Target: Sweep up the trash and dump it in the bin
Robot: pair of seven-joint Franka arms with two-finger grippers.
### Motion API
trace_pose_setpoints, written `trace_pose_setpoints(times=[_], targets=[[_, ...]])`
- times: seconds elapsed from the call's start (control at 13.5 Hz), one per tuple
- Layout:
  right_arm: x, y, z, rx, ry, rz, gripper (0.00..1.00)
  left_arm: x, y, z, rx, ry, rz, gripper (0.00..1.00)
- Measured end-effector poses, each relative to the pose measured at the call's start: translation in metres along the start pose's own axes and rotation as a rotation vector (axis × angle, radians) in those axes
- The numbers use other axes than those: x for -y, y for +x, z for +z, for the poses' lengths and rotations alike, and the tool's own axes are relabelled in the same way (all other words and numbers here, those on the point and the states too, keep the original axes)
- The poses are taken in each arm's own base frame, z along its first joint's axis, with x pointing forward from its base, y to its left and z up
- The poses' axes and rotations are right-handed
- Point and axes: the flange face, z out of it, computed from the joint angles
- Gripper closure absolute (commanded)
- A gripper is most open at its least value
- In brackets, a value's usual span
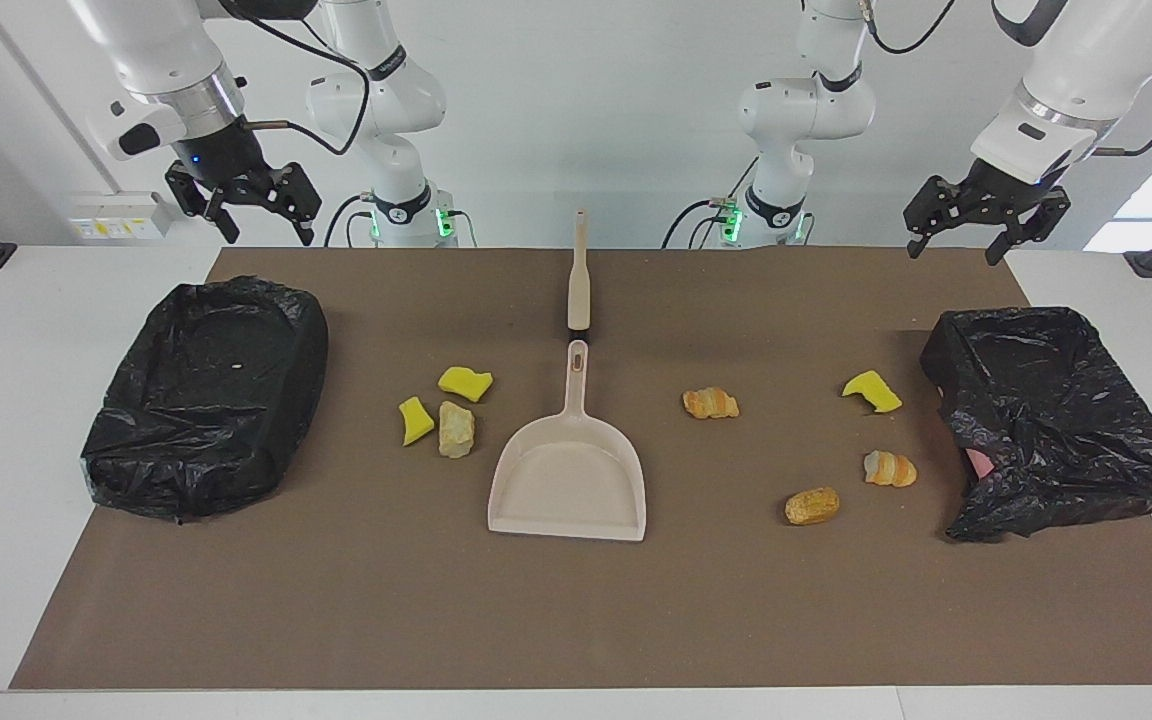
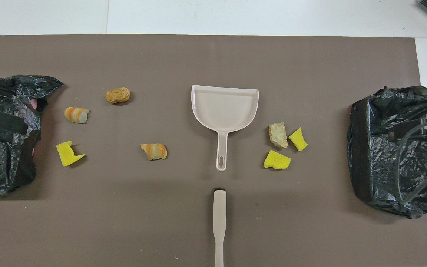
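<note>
The brush (image 1: 579, 270) lies handle toward the robots, midway between both arms; left gripper (image 1: 980, 222) and right gripper (image 1: 246, 205) hover high, fingers spread, empty.

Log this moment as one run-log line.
phase: not started | left gripper: open, raised | right gripper: open, raised | trash: loose on mat | dustpan, brush: untouched

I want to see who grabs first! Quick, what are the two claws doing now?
Left gripper: open, holding nothing, up in the air.
Right gripper: open, holding nothing, up in the air.
</note>
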Motion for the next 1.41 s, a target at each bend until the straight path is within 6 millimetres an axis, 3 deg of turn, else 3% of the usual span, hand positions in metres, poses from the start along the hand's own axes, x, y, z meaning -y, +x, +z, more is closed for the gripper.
trace_pose_setpoints(times=[0.37,0.59,0.96,1.41], targets=[[0.000,0.000,0.000,0.000,0.000,0.000,0.00,-0.008,-0.001,0.001,0.003,-0.039,0.011,0.00],[0.000,0.000,0.000,0.000,0.000,0.000,0.00,-0.035,-0.001,0.016,0.036,-0.060,0.058,0.00],[0.000,0.000,0.000,0.000,0.000,0.000,0.00,-0.124,-0.012,0.067,0.097,-0.055,0.184,0.00],[0.000,0.000,0.000,0.000,0.000,0.000,0.00,-0.247,-0.071,0.136,0.141,-0.021,0.199,0.00]])
